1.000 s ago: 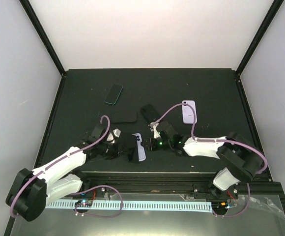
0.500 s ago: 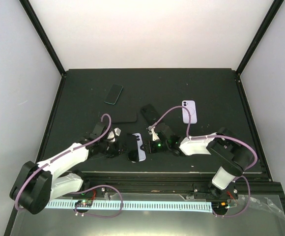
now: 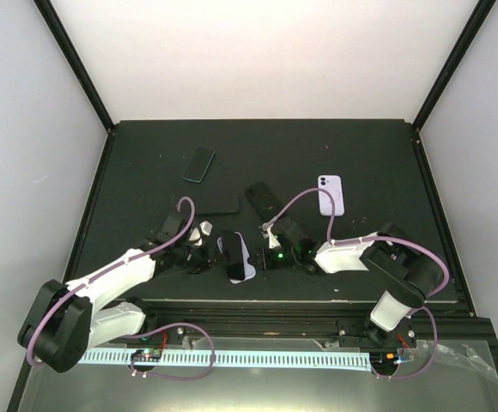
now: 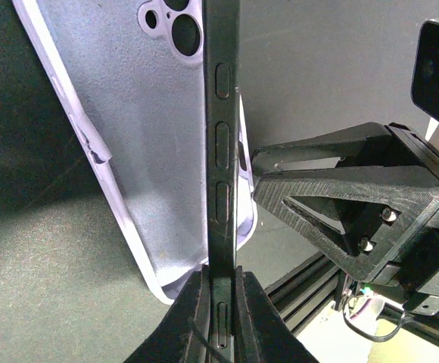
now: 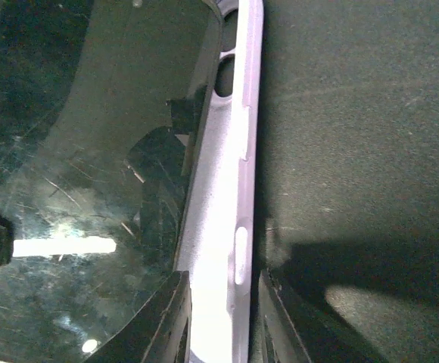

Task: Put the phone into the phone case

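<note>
Near the front centre of the tabletop (image 3: 137,189), between the two arms, the phone (image 3: 229,249) meets the lilac case (image 3: 245,271). Your left tool (image 4: 221,295) is closed on the phone, pinching its two broad faces at the near end. Your right tool (image 5: 223,318) is partly open around one long side wall of the case, and that wall runs straight out from its fingers.

Check the alignment. The left wrist view shows the phone edge-on, button side toward the camera. It stands over the open face of the case rather than lying flat in it. The long axis of the phone runs parallel to the long axis of the case. Most of the open case lies to one side of the phone. Only a narrow strip shows on the other side, toward the right tool.

The right wrist view shows the glass of the phone leaning away from the straddled wall, with one long edge close against that wall. You cannot tell whether that edge is seated under the lip.

Judge the coming move as a roll, not a slide. Lay the phone down about its long axis, toward the left arm's side, while the right tool braces the case. The left arm carries the motion.
</note>
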`<action>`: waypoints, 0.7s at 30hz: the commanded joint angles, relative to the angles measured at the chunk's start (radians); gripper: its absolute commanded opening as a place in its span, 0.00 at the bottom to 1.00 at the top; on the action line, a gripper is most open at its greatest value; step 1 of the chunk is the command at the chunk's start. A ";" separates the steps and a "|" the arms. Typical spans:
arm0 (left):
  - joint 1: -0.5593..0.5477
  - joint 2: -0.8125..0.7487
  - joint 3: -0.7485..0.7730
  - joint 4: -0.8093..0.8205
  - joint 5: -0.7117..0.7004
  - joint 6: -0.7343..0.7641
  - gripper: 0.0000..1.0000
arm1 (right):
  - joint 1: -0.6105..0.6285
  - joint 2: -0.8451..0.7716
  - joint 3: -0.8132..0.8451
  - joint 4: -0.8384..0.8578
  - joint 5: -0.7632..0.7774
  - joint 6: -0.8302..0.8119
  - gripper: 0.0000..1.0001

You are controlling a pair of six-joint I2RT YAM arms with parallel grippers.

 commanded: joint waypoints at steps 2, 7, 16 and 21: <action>0.007 -0.027 0.071 -0.007 -0.020 -0.005 0.02 | -0.006 -0.014 -0.002 -0.018 0.015 -0.028 0.27; 0.007 -0.009 0.070 0.015 -0.021 -0.025 0.01 | -0.005 0.005 -0.006 0.015 -0.036 -0.018 0.27; 0.007 -0.014 0.046 -0.002 -0.053 -0.009 0.02 | -0.003 0.009 -0.053 0.128 -0.102 0.060 0.23; 0.007 0.021 0.027 0.030 -0.033 -0.011 0.01 | -0.004 0.032 -0.059 0.160 -0.121 0.086 0.23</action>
